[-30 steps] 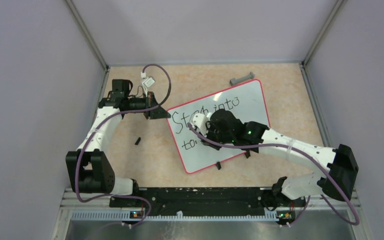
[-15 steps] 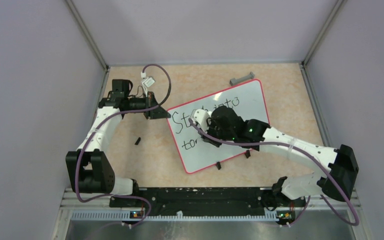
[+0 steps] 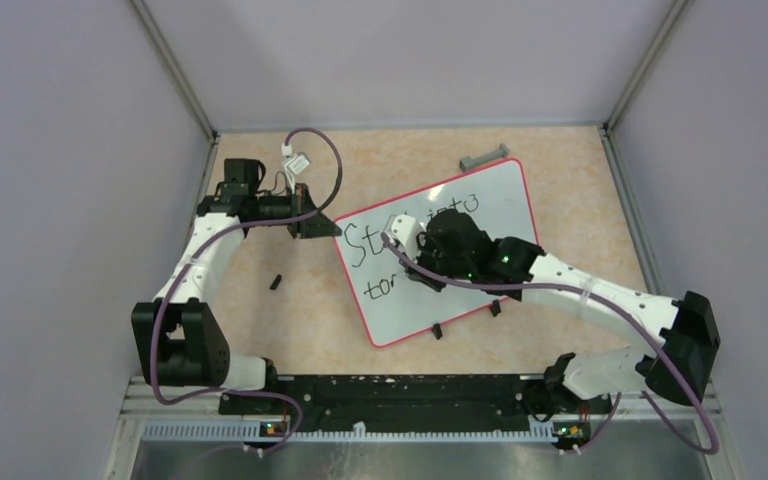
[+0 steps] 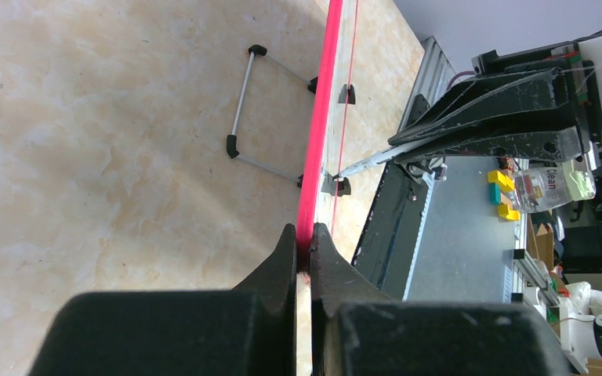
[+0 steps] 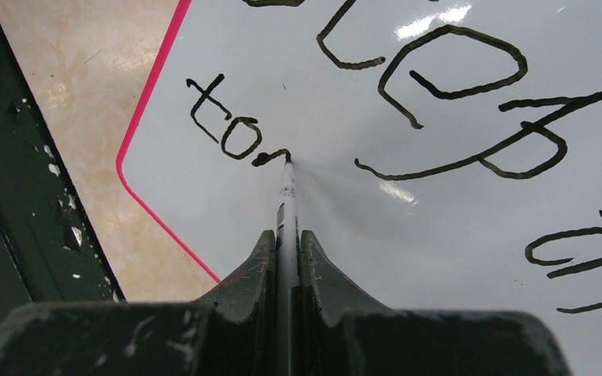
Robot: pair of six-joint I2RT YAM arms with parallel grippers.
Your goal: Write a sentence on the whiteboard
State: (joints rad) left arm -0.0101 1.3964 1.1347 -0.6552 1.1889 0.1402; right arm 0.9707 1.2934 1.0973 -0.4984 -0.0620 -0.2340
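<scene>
Pink-rimmed whiteboard (image 3: 505,210) lies skewed near the middle of the beige marbled desk (image 3: 390,165), its long edges running diagonally, w/ two small black clips (image 3: 437,331) on the near long edge. Black marker lettering, the sentence (image 3: 360,245), sits on the board in two lines: upper line starts w/ a large "S" and reads roughly "Step into" (partly hidden by the arm from above), lower line shows "to" plus one short fresh stroke. Right hand (image 5: 286,235) is over the board, fingers pressed tight on a thin white marker (image 5: 286,196) whose tip touches the board right at the end of that last stroke. Left hand (image 4: 304,235) is at the board's left edge, fingers pinched together on the pink rim. Wrist view there also shows a thin wire frame (image 4: 239,106) w/ black ends on the desk just beside the rim. Elsewhere: a small black piece (image 3: 275,282) lies on the desk left of the board, and a short grey bar (image 3: 485,158) lies just beyond the board's far corner, apart from it.
</scene>
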